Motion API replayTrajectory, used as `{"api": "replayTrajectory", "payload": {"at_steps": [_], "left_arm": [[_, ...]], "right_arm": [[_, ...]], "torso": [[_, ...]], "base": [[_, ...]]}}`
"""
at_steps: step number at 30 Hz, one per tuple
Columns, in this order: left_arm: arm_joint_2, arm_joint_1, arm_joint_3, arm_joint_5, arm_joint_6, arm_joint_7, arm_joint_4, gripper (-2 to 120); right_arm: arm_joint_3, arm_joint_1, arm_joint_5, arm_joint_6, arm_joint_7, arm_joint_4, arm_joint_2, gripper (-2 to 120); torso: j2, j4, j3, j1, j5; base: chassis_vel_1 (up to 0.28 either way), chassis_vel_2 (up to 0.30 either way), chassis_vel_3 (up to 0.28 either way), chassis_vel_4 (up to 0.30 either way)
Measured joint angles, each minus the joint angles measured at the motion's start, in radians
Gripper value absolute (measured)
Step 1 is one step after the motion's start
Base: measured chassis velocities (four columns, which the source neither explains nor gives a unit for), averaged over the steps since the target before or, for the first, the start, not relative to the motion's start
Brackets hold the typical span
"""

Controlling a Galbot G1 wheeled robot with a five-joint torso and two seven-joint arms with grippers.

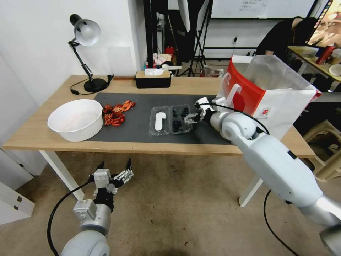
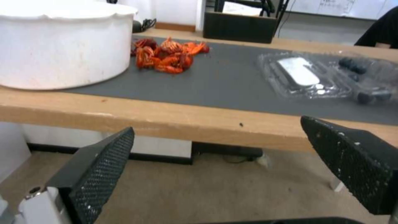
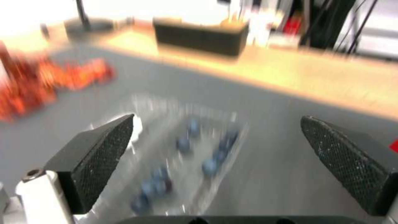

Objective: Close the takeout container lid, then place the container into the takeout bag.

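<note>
The small clear plastic clamshell takeout container (image 1: pixel 180 119) of dark blueberries, lying open flat, looks light, thin and flexible, so its labelled clear lid (image 1: pixel 159 121) is probably best taken by the outer rim, with the right gripper (image 1: pixel 190 117) spread wide beside the berry half and the left gripper (image 1: pixel 115 167) hanging wide apart in front of the table.

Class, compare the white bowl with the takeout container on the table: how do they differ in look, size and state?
The white bowl is round, opaque and much larger; the takeout container is clear, small and rectangular. The bowl holds nothing visible; the container lies open with blueberries inside. The bowl sits on the mat's edge, the container fully on it.
</note>
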Motion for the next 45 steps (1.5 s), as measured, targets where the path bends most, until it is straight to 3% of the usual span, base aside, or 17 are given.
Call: {"api": "replayTrajectory", "payload": {"at_steps": [3,9,15,24,29,33,34,37,38,41,43,45], "left_arm": [[0.000,0.007,0.000,-0.016,0.001,0.000,-0.021,100],[0.001,0.002,0.003,-0.032,0.003,0.000,-0.027,100],[0.006,-0.011,0.019,-0.065,0.016,-0.002,-0.032,100],[0.020,-0.036,0.048,-0.149,0.030,-0.005,-0.031,100],[0.018,-0.046,0.056,-0.204,0.028,-0.011,-0.028,100],[0.002,-0.056,0.065,-0.367,0.017,-0.047,-0.062,100],[0.002,-0.056,0.065,-0.367,0.017,-0.047,-0.062,100],[0.006,-0.126,0.094,-0.547,0.029,-0.104,-0.082,100],[0.006,-0.126,0.094,-0.547,0.029,-0.104,-0.082,100],[0.025,-0.236,0.116,-0.750,0.057,-0.154,-0.078,100],[0.030,-0.262,0.121,-0.805,0.061,-0.165,-0.071,100],[0.044,-0.339,0.138,-0.966,0.070,-0.212,-0.039,100]], "right_arm": [[0.124,-0.203,-0.012,0.198,0.008,0.160,-0.019,100],[0.190,-0.420,-0.147,0.367,0.009,0.251,0.013,100],[0.306,-0.721,-0.344,0.565,-0.042,0.302,0.131,100],[0.439,-1.059,-0.531,0.769,-0.117,0.338,0.265,100],[0.441,-1.138,-0.557,0.818,-0.134,0.326,0.303,100],[0.383,-1.146,-0.591,0.838,-0.139,0.300,0.316,100],[0.383,-1.146,-0.591,0.838,-0.139,0.300,0.316,100],[0.364,-1.160,-0.607,0.841,-0.141,0.301,0.321,100],[0.364,-1.160,-0.607,0.841,-0.141,0.301,0.321,100],[0.360,-1.176,-0.622,0.841,-0.142,0.313,0.332,100],[0.359,-1.178,-0.626,0.841,-0.143,0.315,0.336,100],[0.353,-1.183,-0.637,0.841,-0.144,0.316,0.346,100]], "torso": [[0.000,-0.0003,0.000,0.000,0.0004],[0.000,0.0001,0.000,0.000,0.0001],[0.000,-0.0001,0.000,0.000,-0.0001],[0.000,0.0000,0.000,0.000,-0.0001],[0.000,-0.0005,0.000,0.000,-0.0002],[0.000,0.0002,0.000,0.000,-0.0001],[0.000,0.0002,0.000,0.000,-0.0001],[0.000,0.0002,0.000,0.000,-0.0004],[0.000,0.0002,0.000,0.000,-0.0004],[0.000,-0.0001,0.000,0.000,-0.0002],[0.000,-0.0001,0.000,0.000,-0.0001],[0.000,-0.0001,0.000,0.000,-0.0002]], "base": [[0.000,0.000,0.000,0.000],[0.000,0.000,0.000,0.000],[0.000,0.000,0.000,0.000],[0.000,0.000,0.000,0.000],[0.000,0.000,0.000,0.000],[0.000,0.000,0.000,0.000],[0.000,0.000,0.000,0.000],[0.000,0.000,0.000,0.000],[0.000,0.000,0.000,0.000],[0.000,0.000,0.000,0.000],[0.000,0.000,0.000,0.000],[0.000,0.000,0.000,0.000]]}}
